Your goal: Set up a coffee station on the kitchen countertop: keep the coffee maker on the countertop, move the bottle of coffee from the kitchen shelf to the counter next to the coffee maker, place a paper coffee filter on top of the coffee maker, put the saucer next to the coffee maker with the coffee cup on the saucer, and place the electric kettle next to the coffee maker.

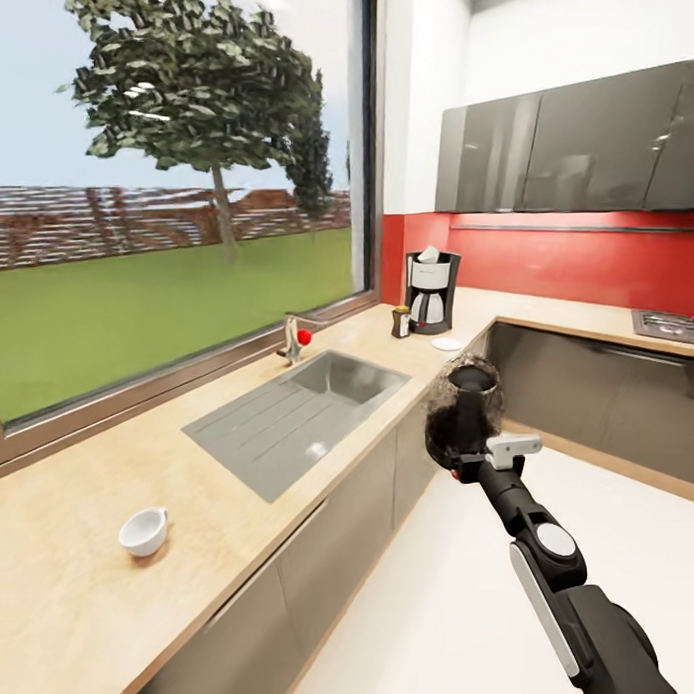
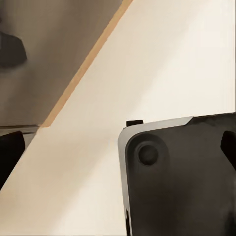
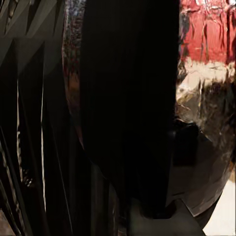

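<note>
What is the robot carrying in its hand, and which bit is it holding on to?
The right gripper carries the electric kettle in the air beside the kitchen countertop. It seems to grip the black handle.

Colours in the kitchen scene

The kitchen countertop (image 1: 86,596) is showing light speckled wood tone over grey cabinet fronts (image 1: 325,578). The coffee maker (image 1: 430,290) is looking black and white, the coffee cup (image 1: 144,531) and the saucer (image 1: 447,343) white, the electric kettle (image 1: 465,413) dark smoky, the backsplash (image 1: 584,264) red.
</note>
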`<state>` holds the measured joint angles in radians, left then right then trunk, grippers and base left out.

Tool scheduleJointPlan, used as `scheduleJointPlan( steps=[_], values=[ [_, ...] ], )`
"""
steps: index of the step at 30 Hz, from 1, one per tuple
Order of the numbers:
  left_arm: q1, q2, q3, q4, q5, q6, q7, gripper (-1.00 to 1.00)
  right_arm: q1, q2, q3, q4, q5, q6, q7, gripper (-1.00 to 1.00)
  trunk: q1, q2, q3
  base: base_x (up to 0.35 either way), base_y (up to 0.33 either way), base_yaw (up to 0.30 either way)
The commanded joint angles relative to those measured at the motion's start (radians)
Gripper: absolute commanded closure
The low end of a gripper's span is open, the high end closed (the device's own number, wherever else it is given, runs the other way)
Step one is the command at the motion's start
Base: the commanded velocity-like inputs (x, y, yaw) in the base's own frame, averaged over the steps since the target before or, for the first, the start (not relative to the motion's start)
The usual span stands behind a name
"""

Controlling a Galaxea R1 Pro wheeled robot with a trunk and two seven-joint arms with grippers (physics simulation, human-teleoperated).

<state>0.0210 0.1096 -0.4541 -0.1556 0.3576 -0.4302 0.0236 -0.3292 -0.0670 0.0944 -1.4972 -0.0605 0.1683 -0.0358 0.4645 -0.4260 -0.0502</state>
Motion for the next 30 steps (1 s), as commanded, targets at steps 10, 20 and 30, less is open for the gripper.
scheduleJointPlan(
  steps=[10,20,30],
  values=[
    [0.0,0.001,-0.006,-0.002,0.009,-0.001,0.002,-1.0,-0.001,-0.001,0.002,0.0,-0.004,0.005,-0.004,1.0,0.001,-0.002,-0.002,0.127,-0.261,-0.267],
    [0.0,0.001,-0.006,-0.002,0.009,-0.001,0.002,-1.0,-0.001,-0.001,0.003,0.001,-0.004,0.004,-0.004,1.0,0.001,-0.002,-0.002,0.173,-0.252,-0.174],
    [0.0,0.002,-0.006,-0.002,0.01,-0.001,0.002,-1.0,-0.001,-0.001,0.004,0.011,-0.002,0.004,-0.004,1.0,0.001,-0.002,-0.002,0.2,-0.231,-0.003]
  ],
)
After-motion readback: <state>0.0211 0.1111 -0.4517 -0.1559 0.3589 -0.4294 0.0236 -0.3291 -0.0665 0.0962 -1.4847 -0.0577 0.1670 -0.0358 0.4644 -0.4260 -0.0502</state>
